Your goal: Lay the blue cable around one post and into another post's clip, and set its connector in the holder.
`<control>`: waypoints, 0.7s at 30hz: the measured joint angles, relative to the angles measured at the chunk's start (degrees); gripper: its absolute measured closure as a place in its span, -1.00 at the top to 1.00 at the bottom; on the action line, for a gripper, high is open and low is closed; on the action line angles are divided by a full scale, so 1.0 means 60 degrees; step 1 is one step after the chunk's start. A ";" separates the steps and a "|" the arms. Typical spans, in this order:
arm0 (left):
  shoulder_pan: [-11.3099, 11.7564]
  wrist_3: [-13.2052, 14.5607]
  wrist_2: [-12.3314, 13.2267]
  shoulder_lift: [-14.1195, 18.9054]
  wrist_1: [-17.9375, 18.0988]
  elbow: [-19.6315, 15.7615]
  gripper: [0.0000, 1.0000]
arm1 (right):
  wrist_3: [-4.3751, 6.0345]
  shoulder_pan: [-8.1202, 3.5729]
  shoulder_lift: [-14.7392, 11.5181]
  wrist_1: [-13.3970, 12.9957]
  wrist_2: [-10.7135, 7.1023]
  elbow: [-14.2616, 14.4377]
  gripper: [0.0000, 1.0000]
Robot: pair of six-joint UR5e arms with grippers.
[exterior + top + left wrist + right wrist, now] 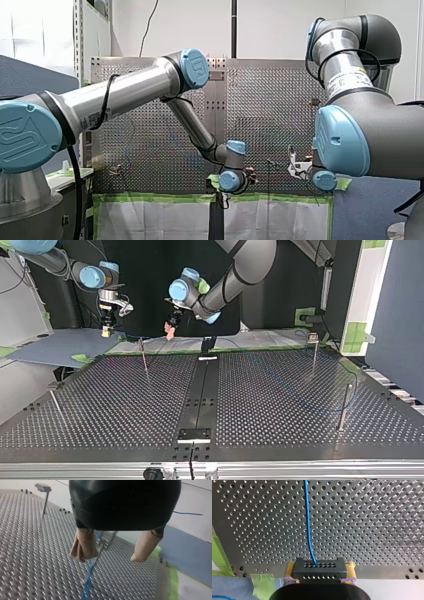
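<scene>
Right wrist view shows the right gripper [320,566] pinching a dark grey connector [319,572] between its yellow pads, one pad on each end of the block. The connector has rows of small round holes. The blue cable [308,525] leaves its upper face and runs straight ahead of the gripper over the perforated table [374,517]. Strips of green tape [262,583] lie at the table's edge, beside the gripper.

The left wrist view shows the left gripper [110,557] with its beige fingers [85,543] spread wide, gripping nothing. The blue cable [88,581] passes just inside one finger and runs on along the table beneath it. Whether it touches that finger cannot be told. A post [45,501] with a small flat head stands well ahead, near the table's edge.

The top view has the right gripper [106,329] at the left and the left gripper [170,331] nearer the middle. Both hang above the far edge of the table, near each other but apart. Another post [144,357] stands on the table between them, just in from that edge. The cable is too faint in this view to trace.
</scene>
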 joint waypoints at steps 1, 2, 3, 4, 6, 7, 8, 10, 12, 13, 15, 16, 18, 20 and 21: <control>0.0020 -0.0033 -0.0001 -0.0076 -0.0001 0.0012 1.00 | 0.0001 0.0001 0.0000 -0.0001 0.0000 -0.0001 -1.00; 0.0042 -0.0067 -0.0007 -0.0151 0.0000 0.0021 1.00 | 0.0000 0.0000 -0.0002 0.0000 0.0000 -0.0005 -1.00; 0.0071 -0.0103 -0.0024 -0.0251 0.0004 0.0031 1.00 | 0.0000 0.0000 -0.0001 0.0003 0.0000 -0.0004 -1.00; 0.0092 -0.0120 -0.0048 -0.0328 0.0012 0.0037 1.00 | 0.0000 0.0001 -0.0002 0.0004 -0.0001 -0.0002 -1.00; 0.0136 -0.0113 -0.0130 -0.0503 0.0060 0.0045 1.00 | 0.0000 0.0001 -0.0002 0.0000 0.0000 -0.0005 -1.00; 0.0150 -0.0095 -0.0177 -0.0576 0.0100 0.0046 1.00 | 0.0001 0.0002 -0.0001 -0.0005 0.0000 -0.0003 -1.00; 0.0164 -0.0072 -0.0220 -0.0654 0.0153 0.0047 1.00 | 0.0001 0.0002 -0.0001 -0.0009 0.0000 -0.0004 -1.00; 0.0179 -0.0005 -0.0282 -0.0841 0.0305 0.0044 1.00 | 0.0007 0.0002 -0.0001 -0.0015 0.0000 -0.0003 -1.00; 0.0164 0.0097 -0.0312 -0.1033 0.0444 0.0042 1.00 | 0.0012 0.0003 -0.0001 -0.0022 0.0000 -0.0001 -1.00; 0.0148 0.0157 -0.0324 -0.1115 0.0458 0.0041 1.00 | 0.0017 0.0003 -0.0001 -0.0028 0.0000 -0.0001 -1.00; 0.0089 0.0331 -0.0331 -0.1319 0.0382 0.0000 1.00 | 0.0030 0.0003 -0.0001 -0.0049 0.0000 0.0000 -1.00; 0.0055 0.0415 -0.0322 -0.1401 0.0321 -0.0042 1.00 | 0.0035 0.0003 -0.0001 -0.0059 0.0000 0.0002 -1.00; -0.0023 0.0577 -0.0275 -0.1506 0.0204 -0.0149 1.00 | 0.0044 0.0003 0.0000 -0.0077 0.0000 0.0002 -1.00; -0.0122 0.0761 -0.0175 -0.1563 0.0117 -0.0306 1.00 | 0.0052 -0.0001 0.0000 -0.0087 0.0000 0.0002 -1.00; -0.0180 0.0871 -0.0123 -0.1580 0.0092 -0.0385 1.00 | 0.0054 -0.0001 0.0000 -0.0092 0.0000 0.0002 -1.00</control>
